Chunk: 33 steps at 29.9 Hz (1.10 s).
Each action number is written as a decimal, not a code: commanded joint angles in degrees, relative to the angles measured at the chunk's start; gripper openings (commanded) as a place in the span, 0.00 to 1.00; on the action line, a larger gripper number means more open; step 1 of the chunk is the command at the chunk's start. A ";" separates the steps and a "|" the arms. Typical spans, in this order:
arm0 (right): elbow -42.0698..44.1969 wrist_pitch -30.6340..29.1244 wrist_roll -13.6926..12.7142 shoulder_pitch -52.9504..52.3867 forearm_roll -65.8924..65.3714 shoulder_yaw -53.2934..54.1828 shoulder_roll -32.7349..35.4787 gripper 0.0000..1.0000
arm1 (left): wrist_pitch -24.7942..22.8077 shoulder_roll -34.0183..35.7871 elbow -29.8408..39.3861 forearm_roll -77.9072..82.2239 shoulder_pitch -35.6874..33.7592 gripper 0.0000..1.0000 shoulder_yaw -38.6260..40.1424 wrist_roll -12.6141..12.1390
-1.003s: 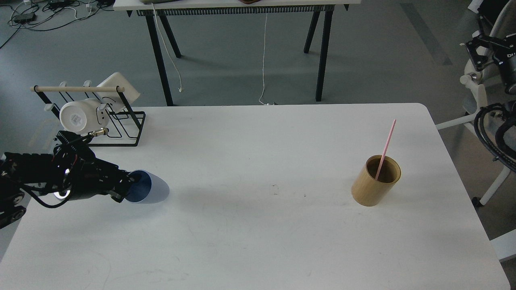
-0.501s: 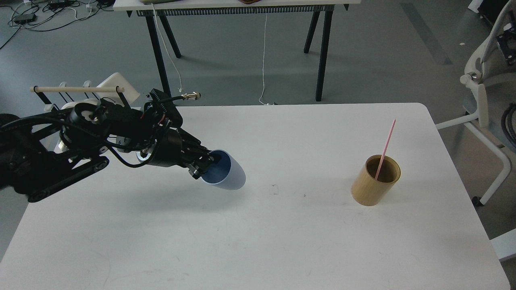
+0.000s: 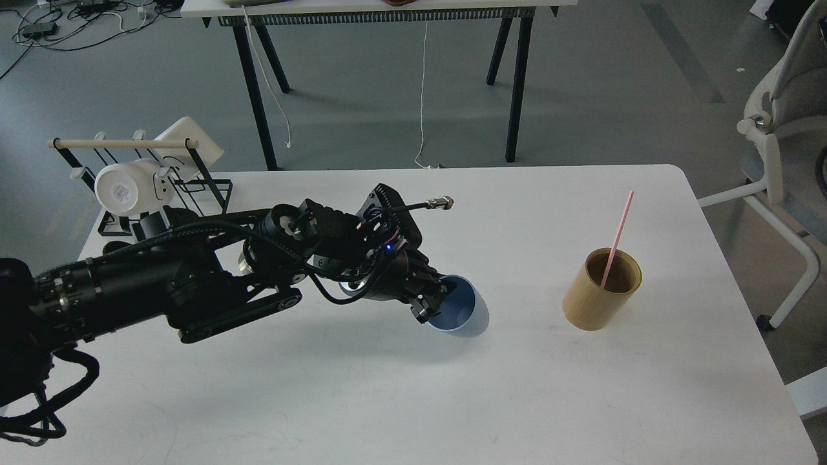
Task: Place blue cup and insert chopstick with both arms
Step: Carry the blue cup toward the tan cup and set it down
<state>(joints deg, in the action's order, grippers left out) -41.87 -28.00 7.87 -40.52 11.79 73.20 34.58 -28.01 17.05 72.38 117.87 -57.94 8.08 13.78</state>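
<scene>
My left gripper (image 3: 434, 302) is shut on the rim of the pale blue cup (image 3: 464, 310) and holds it tilted, mouth facing me, just above the middle of the white table (image 3: 413, 400). The thin pink chopstick (image 3: 617, 236) stands leaning in the tan bamboo-coloured cylinder (image 3: 601, 290) at the right of the table, about a hand's width right of the cup. My right gripper is out of view.
A black wire rack (image 3: 187, 194) with a pale wooden rod and a white mug (image 3: 126, 187) stands at the table's back left corner. A white chair (image 3: 775, 155) is off the right edge. Another table stands behind on the floor.
My left arm has carried the blue cup rightward from the left edge of the table to its middle, nearer the bamboo cylinder. The cup has tipped more upright.
</scene>
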 commanded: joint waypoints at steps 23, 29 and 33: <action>0.21 0.00 0.04 0.09 -0.01 -0.08 0.49 0.99 | 0.01 0.70 -1.71 4.04 3.80 0.14 0.10 0.20; 0.30 0.00 0.04 0.00 -0.01 -0.08 0.76 0.99 | 0.01 0.71 -1.71 3.95 3.71 0.15 0.71 0.20; 0.21 0.00 0.04 0.00 -0.01 0.01 0.76 0.99 | 0.01 0.71 -1.54 3.60 3.28 0.21 1.32 0.28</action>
<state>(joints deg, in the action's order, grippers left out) -41.58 -28.00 7.91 -40.49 11.77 73.12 35.32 -28.00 17.75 70.68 121.74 -54.26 8.92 14.01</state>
